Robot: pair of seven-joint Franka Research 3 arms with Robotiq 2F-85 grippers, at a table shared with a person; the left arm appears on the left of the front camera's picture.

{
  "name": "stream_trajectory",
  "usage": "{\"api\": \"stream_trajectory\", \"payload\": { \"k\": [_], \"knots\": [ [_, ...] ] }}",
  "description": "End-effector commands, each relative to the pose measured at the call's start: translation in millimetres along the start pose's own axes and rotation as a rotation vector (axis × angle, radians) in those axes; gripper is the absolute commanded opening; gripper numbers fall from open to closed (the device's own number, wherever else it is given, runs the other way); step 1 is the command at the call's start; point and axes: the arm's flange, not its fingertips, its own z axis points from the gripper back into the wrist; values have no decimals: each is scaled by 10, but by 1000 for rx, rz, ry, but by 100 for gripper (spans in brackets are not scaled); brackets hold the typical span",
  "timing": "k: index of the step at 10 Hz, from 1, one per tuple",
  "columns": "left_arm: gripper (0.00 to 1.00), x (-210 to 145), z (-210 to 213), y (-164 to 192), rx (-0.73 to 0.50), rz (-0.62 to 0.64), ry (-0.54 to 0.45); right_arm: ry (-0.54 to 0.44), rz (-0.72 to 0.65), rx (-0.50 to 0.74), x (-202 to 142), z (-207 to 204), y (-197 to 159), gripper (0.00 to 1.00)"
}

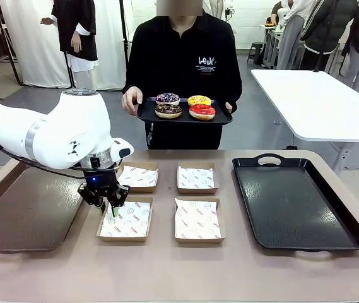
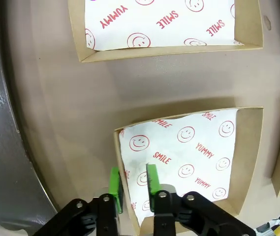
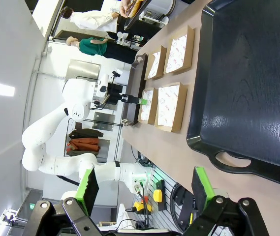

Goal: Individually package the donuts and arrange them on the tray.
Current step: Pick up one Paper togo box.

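Observation:
A person at the far side holds a small black tray (image 1: 146, 113) carrying the four donuts: dark purple (image 1: 167, 98), chocolate-brown (image 1: 168, 112), yellow (image 1: 199, 100) and red (image 1: 202, 112). My left gripper (image 1: 106, 206) hangs low over the left edge of the near-left paper-lined box (image 1: 127, 221). In the left wrist view its green pads (image 2: 152, 179) straddle that box's left wall (image 2: 118, 162), with a gap still showing, so the gripper (image 2: 133, 183) is open. My right gripper (image 3: 144, 189) stands wide open and holds nothing, off the end of the large black tray (image 3: 248, 88).
Three more lined boxes lie at far left (image 1: 137, 177), far right (image 1: 197, 178) and near right (image 1: 197, 219). The large black tray (image 1: 296, 202) takes up the table's right side. A dark tray (image 1: 28, 211) lies at the left. A white table (image 1: 318, 101) stands behind.

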Motion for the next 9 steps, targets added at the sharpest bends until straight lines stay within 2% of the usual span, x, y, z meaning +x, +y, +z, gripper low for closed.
{"api": "stream_trajectory", "payload": {
  "k": [1,5,6,7,9],
  "knots": [
    [0,-19,17,-49,8,37,-24,-6,3,8,-2,8,7,100],
    [0,-35,119,-27,6,56,-35,-6,3,8,-2,8,7,100],
    [0,-58,270,-54,-1,92,-5,-6,3,8,-2,8,7,100],
    [0,-102,540,-112,-19,100,16,-6,3,8,-2,8,7,100],
    [0,-238,1263,-162,-63,119,-32,-6,3,8,-2,8,7,100]
  ]
}}
